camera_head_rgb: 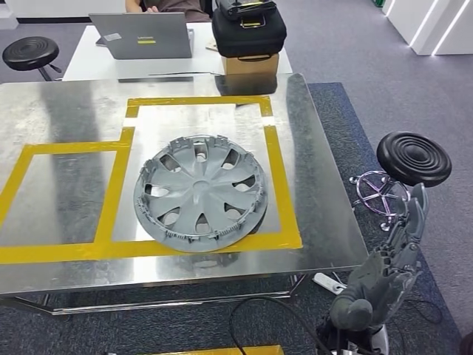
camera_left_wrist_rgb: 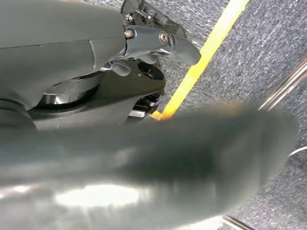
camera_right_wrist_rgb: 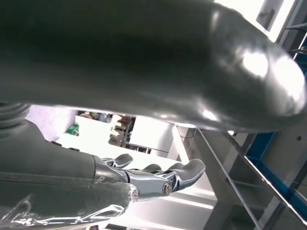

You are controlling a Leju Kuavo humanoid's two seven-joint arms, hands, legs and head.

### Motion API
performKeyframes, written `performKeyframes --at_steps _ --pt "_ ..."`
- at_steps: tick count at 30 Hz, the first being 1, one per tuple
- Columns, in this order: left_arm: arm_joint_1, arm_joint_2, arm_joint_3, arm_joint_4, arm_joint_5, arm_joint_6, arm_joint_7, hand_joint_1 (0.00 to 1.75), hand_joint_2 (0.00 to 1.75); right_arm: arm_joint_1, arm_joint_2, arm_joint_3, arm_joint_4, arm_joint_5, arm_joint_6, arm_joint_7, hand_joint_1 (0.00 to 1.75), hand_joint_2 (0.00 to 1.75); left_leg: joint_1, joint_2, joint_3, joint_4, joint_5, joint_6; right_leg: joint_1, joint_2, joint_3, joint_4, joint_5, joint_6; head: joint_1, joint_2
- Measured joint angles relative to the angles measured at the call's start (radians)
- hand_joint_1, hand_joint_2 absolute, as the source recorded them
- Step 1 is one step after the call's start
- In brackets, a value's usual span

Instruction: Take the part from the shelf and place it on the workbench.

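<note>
- Fingers of the right hand stretch out loosely past the bench's right edge, apart and holding nothing.
- Right wrist view: slim dark fingers reach out straight, thick thumb blurred across the frame, nothing between them.
- Left hand shows in its wrist view, hanging over grey carpet with a yellow tape line on it.
- Its fingers extend with nothing in them, and the thumb is a big blur close to the lens.
- Hubcap, the grey part, lies flat on the workbench, face down.
- It sits inside the right-hand box of yellow tape, its near rim overlapping the front strip.
- Right hand is well apart from the hubcap, off the bench's near right corner.
- Black stool stands just beyond that hand, chrome base beside it.
- Behind the bench, a white table carries a laptop, with a black case on a cardboard box.
- Person sits behind the laptop, cut off at the frame's top.
- Second stool stands at far left.
- Black cable loops on the carpet under the bench's near edge, and a white remote-like object lies close by.
</note>
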Motion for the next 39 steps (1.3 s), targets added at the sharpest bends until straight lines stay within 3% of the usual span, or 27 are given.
performKeyframes --at_steps 1,2,3,5,7,11,12,14,16,17,18,19,22,23,26,27,28,31,32,33,34,35,37,38,39 --pt "0.000 0.000 0.000 0.000 -0.001 0.002 0.001 0.00 1.75 0.001 0.000 0.000 0.000 0.001 0.000 0.000 0.00 0.00 0.000 0.001 0.000 0.000 0.001 0.001 0.000 0.000 -0.024 0.056 -0.021 0.002 0.000 0.000" --pt "0.000 0.000 0.000 0.000 -0.004 0.005 0.002 0.00 1.75 0.001 0.000 0.000 0.000 0.002 0.000 0.001 0.00 0.00 -0.001 0.001 0.000 0.000 0.002 0.001 0.000 0.000 -0.034 0.082 -0.025 0.003 0.000 0.000" --pt "0.000 0.000 0.000 0.000 -0.008 0.008 0.003 0.00 1.75 0.001 0.000 0.000 0.000 0.003 0.000 0.002 0.00 0.00 0.000 0.001 0.001 0.001 0.002 0.001 -0.001 0.000 -0.024 0.067 -0.009 0.003 0.000 0.000" --pt "0.000 0.000 0.000 0.000 -0.018 0.015 0.005 0.00 1.75 -0.001 0.000 0.000 0.000 0.004 0.000 0.003 0.00 0.00 0.001 0.000 0.002 0.001 0.003 -0.002 -0.004 0.000 0.044 -0.060 0.052 0.003 0.000 0.000" --pt "-0.001 0.001 0.000 0.000 -0.026 0.022 0.004 0.00 1.75 -0.003 0.000 0.000 0.000 0.005 0.000 0.004 0.00 0.00 -0.002 -0.003 0.001 0.003 0.005 -0.012 -0.005 0.003 0.103 -0.173 0.091 -0.003 -0.001 0.000" --pt "-0.002 0.002 -0.001 0.000 -0.033 0.031 0.003 0.00 1.75 -0.003 0.000 0.000 0.000 0.006 0.000 0.005 0.00 0.00 -0.003 -0.003 -0.006 0.003 0.010 -0.036 -0.002 0.007 0.105 -0.195 0.105 -0.029 -0.002 0.000" --pt "-0.003 0.003 -0.001 0.000 -0.034 0.033 0.002 0.00 1.75 -0.004 0.000 0.000 0.000 0.007 0.000 0.004 0.00 0.00 -0.003 -0.003 -0.012 0.016 -0.006 -0.040 -0.004 0.006 0.101 -0.197 0.110 -0.037 -0.003 0.000" --pt "-0.003 0.004 -0.001 0.000 -0.035 0.037 0.001 0.00 1.75 -0.004 0.000 0.000 0.000 0.007 0.000 0.004 0.00 0.00 -0.002 -0.002 -0.046 0.101 -0.077 -0.047 -0.006 0.002 0.089 -0.199 0.121 -0.049 -0.007 0.000" --pt "-0.003 0.005 -0.001 0.000 -0.036 0.040 0.000 0.00 1.75 -0.004 0.000 0.000 0.001 0.007 0.000 0.004 0.00 0.00 -0.003 -0.001 -0.090 0.225 -0.150 -0.050 -0.004 0.000 0.071 -0.199 0.135 -0.053 -0.010 0.000" --pt "-0.003 0.005 -0.001 0.000 -0.037 0.041 0.000 0.00 1.75 -0.003 0.000 0.000 0.001 0.007 0.000 0.003 0.00 0.00 -0.003 -0.001 -0.096 0.259 -0.164 -0.049 -0.003 0.000 0.060 -0.199 0.143 -0.052 -0.010 0.000" --pt "-0.003 0.005 -0.001 0.000 -0.038 0.041 0.000 0.00 1.75 -0.003 0.000 0.000 0.001 0.007 0.000 0.003 0.00 0.00 -0.003 -0.001 -0.084 0.256 -0.159 -0.048 -0.002 0.000 0.050 -0.199 0.151 -0.052 -0.010 0.000" --pt "-0.003 0.006 -0.001 0.000 -0.039 0.042 0.000 0.00 1.75 -0.003 0.000 0.000 0.001 0.007 0.000 0.003 0.00 0.00 -0.003 -0.001 -0.053 0.218 -0.139 -0.045 -0.001 0.000 0.041 -0.199 0.160 -0.050 -0.010 0.000" --pt "-0.008 0.005 -0.003 0.000 -0.041 0.043 -0.001 0.00 1.75 -0.003 0.000 -0.001 0.001 0.008 0.000 0.002 0.00 0.00 -0.006 -0.002 0.070 0.024 -0.080 -0.034 0.002 0.001 0.017 -0.197 0.186 -0.040 -0.010 0.000" --pt "-0.009 0.004 -0.003 0.000 -0.042 0.044 -0.001 0.00 1.75 -0.003 0.000 -0.001 0.000 0.008 0.000 0.002 0.00 0.00 -0.007 -0.002 0.087 -0.010 -0.072 -0.030 0.003 0.001 0.012 -0.199 0.195 -0.034 -0.010 0.000" --pt "-0.003 0.003 -0.004 0.000 -0.043 0.051 -0.003 0.00 1.75 -0.001 0.000 -0.002 0.000 0.008 0.000 0.001 0.00 0.00 -0.012 -0.001 0.075 -0.022 -0.049 -0.012 -0.002 0.000 0.008 -0.212 0.220 -0.015 -0.011 0.000" --pt "-0.001 0.003 -0.004 0.000 -0.043 0.052 -0.003 0.00 1.75 0.000 0.000 -0.002 0.000 0.008 0.000 0.001 0.00 0.00 -0.011 0.001 0.068 -0.023 -0.039 -0.005 -0.004 0.000 0.003 -0.206 0.207 -0.010 -0.010 0.000" --pt "-0.001 0.002 -0.004 0.000 -0.044 0.053 -0.003 0.00 1.75 0.001 0.000 -0.002 0.000 0.008 0.000 0.000 0.00 0.00 -0.009 0.003 0.059 -0.024 -0.027 0.001 -0.004 -0.001 -0.008 -0.181 0.175 -0.006 -0.009 0.000" --pt "-0.002 0.002 -0.005 0.000 -0.048 0.054 -0.003 0.00 1.75 0.001 0.000 -0.002 0.001 0.008 0.000 0.000 0.00 0.00 -0.008 0.007 0.024 -0.024 0.003 0.009 -0.006 -0.001 -0.048 -0.001 0.025 0.004 -0.006 0.000" --pt "-0.002 0.002 -0.005 0.000 -0.049 0.054 -0.003 0.00 1.75 0.002 0.000 -0.002 0.001 0.008 0.000 0.000 0.00 0.00 -0.008 0.008 0.011 -0.023 0.014 0.008 -0.006 -0.001 -0.048 0.047 0.004 0.005 -0.006 0.000" --pt "-0.002 0.002 -0.005 0.000 -0.049 0.054 -0.003 0.00 1.75 0.002 0.000 -0.002 0.001 0.008 0.000 -0.001 0.00 0.00 -0.008 0.009 -0.003 -0.022 0.024 0.006 -0.006 -0.001 -0.033 0.064 0.005 0.006 -0.006 0.000" --pt "-0.002 0.002 -0.005 0.000 -0.050 0.055 -0.003 0.00 1.75 0.002 0.000 -0.002 0.001 0.008 0.000 -0.001 0.00 0.00 -0.008 0.009 -0.015 -0.022 0.033 0.004 -0.006 -0.002 -0.001 0.046 0.022 0.006 -0.006 0.000" --pt "-0.002 0.002 -0.005 0.000 -0.051 0.055 -0.004 0.00 1.75 0.002 0.000 -0.002 0.001 0.008 0.000 -0.001 0.00 0.00 -0.007 0.009 -0.026 -0.020 0.042 0.001 -0.006 -0.002 0.049 -0.006 0.044 0.007 -0.006 0.000" --pt "-0.003 0.002 -0.005 0.000 -0.052 0.055 -0.005 0.00 1.75 0.000 0.000 -0.002 0.001 0.008 0.000 -0.002 0.00 0.00 -0.007 0.008 -0.042 -0.016 0.057 -0.009 -0.006 0.000 0.158 -0.145 0.055 0.006 -0.006 0.000" --pt "-0.003 0.002 -0.005 0.000 -0.053 0.055 -0.006 0.00 1.75 -0.001 0.000 -0.002 0.001 0.008 0.000 -0.002 0.00 0.00 -0.008 0.008 -0.046 -0.014 0.064 -0.015 -0.006 0.001 0.192 -0.196 0.049 0.003 -0.005 0.000" --pt "-0.003 0.003 -0.005 0.000 -0.053 0.055 -0.007 0.00 1.75 -0.001 0.000 -0.003 0.001 0.009 0.000 -0.003 0.00 0.00 -0.009 0.008 -0.048 -0.013 0.072 -0.021 -0.004 0.003 0.205 -0.222 0.042 -0.003 -0.005 0.000"
